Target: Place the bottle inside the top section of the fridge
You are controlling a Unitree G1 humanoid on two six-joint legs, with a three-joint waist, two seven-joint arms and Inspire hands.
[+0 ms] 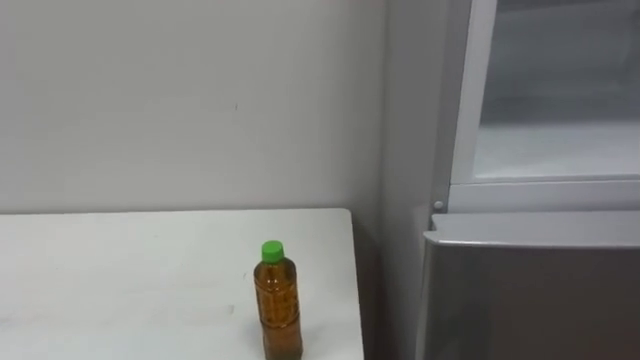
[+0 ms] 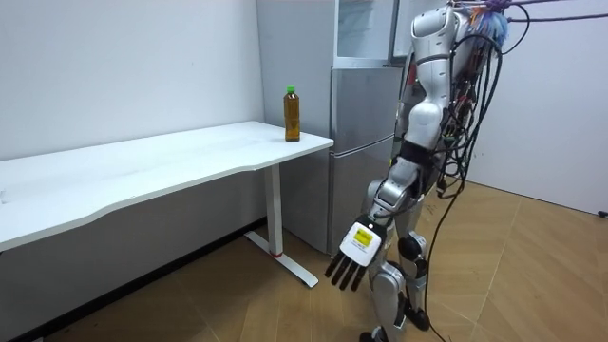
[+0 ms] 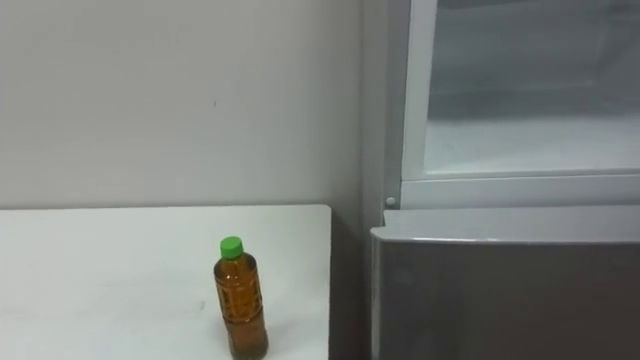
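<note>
A bottle (image 1: 278, 300) of amber drink with a green cap stands upright on the white table (image 1: 120, 280), close to its right edge and near corner. Right of the table stands the fridge; its upper compartment (image 1: 560, 110) shows a pale inside behind a white frame. In the room view I stand facing the fridge (image 2: 361, 114) and the table end, with the bottle (image 2: 292, 114) about an arm's length ahead. My left hand (image 2: 353, 256) hangs low at my side, fingers straight, holding nothing.
The grey lower fridge door (image 1: 530, 300) is closed under the upper compartment. A narrow dark gap separates the table edge from the fridge side. The plain wall (image 1: 180, 100) runs behind the table. The wooden floor (image 2: 494, 275) lies around me.
</note>
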